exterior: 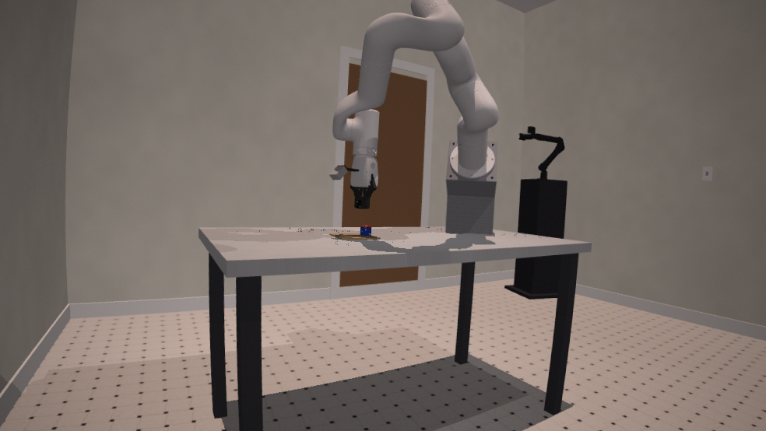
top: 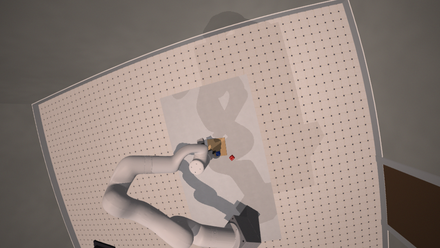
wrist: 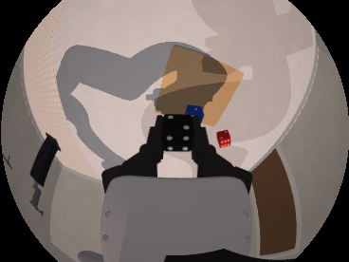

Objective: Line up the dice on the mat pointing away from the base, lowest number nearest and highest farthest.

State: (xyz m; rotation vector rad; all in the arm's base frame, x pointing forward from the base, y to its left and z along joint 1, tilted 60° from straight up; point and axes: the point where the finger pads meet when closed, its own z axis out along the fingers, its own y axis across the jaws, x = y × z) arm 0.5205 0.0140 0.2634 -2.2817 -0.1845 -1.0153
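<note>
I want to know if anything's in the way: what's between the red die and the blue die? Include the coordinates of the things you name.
The top view shows only bare tabletop and a strip of the orange mat (top: 223, 143) (wrist: 229, 90) between the red die (top: 231, 157) (wrist: 224, 139) and blue die (top: 217, 153) (wrist: 193, 112).

Brown door (top: 409, 200) (exterior: 399, 160) (wrist: 275, 209) behind the table (exterior: 396, 257).

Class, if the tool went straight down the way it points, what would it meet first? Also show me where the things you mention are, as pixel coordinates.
Probably the flat orange-tan mat (top: 223, 144) (exterior: 342, 236) (wrist: 228, 102), below the black white-pipped die (exterior: 360, 203) (wrist: 178, 133) it grips; the blue die (top: 217, 153) (exterior: 365, 231) (wrist: 194, 112) looks close, and depth is unclear.
</note>
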